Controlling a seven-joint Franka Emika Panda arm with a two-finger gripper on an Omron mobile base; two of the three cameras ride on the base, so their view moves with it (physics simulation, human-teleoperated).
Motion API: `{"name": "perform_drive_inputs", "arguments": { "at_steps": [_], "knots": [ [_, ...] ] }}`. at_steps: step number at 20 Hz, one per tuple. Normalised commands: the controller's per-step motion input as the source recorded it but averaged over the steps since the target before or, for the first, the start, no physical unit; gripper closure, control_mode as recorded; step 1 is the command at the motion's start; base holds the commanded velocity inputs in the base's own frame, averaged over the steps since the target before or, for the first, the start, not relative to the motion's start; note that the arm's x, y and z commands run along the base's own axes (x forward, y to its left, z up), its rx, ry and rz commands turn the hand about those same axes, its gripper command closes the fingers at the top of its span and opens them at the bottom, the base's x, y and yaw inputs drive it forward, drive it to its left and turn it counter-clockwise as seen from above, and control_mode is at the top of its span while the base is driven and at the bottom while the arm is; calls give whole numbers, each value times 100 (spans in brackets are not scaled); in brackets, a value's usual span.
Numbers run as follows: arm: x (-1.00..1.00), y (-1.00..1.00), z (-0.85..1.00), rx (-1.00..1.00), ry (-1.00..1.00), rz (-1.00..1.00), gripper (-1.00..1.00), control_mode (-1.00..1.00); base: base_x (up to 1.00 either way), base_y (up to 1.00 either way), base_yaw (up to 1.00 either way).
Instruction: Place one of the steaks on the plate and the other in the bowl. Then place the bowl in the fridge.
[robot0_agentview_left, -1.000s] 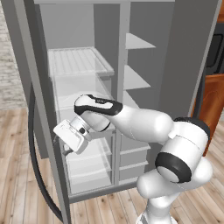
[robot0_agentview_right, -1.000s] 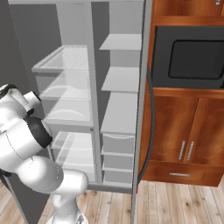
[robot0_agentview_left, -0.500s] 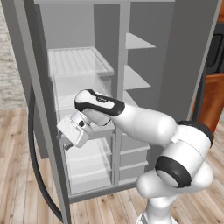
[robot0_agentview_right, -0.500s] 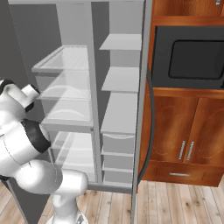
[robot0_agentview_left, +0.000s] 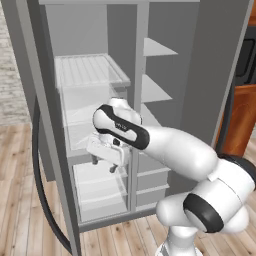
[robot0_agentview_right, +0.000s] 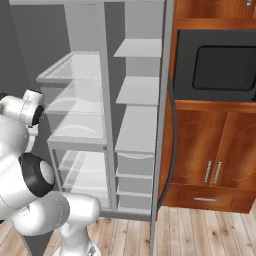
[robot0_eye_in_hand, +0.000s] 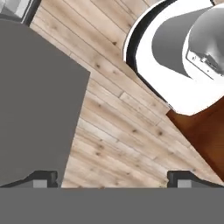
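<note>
The fridge (robot0_agentview_left: 90, 71) stands open in front of me, tall and grey with pale translucent shelves (robot0_agentview_right: 75, 67) and drawers low down. My gripper (robot0_agentview_left: 103, 165) hangs in front of the middle shelves on the left side, fingers pointing down. It is open with nothing between its fingertips (robot0_eye_in_hand: 43, 177). The hand view looks down past the gripper (robot0_eye_in_hand: 113, 179) at the wooden floor and a grey panel (robot0_eye_in_hand: 35, 100) on the left. The steaks, the plate and the bowl are out of view.
The open grey fridge door (robot0_agentview_left: 35, 100) stands at the left, with a dark curved handle on it. Brown wooden cabinets (robot0_agentview_right: 210, 155) and a black microwave (robot0_agentview_right: 220, 67) stand right of the fridge. Wooden floor (robot0_eye_in_hand: 127, 131) lies below.
The hand has shifted a little to the right in front of the fridge shelves and turned so its fingers point down. The jaws stay wide apart and empty.
</note>
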Motion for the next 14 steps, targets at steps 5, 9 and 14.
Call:
{"name": "perform_drive_inputs", "arguments": {
  "at_steps": [5, 9, 14],
  "knots": [
    [0, -92, -13, -6, -28, 59, -100, -100, 0, 0, 0],
    [-14, -87, -3, -8, -17, 70, -100, -100, 0, 0, 0],
    [-16, -97, -32, -1, -22, 33, -100, -100, 0, 0, 0]
  ]
}}
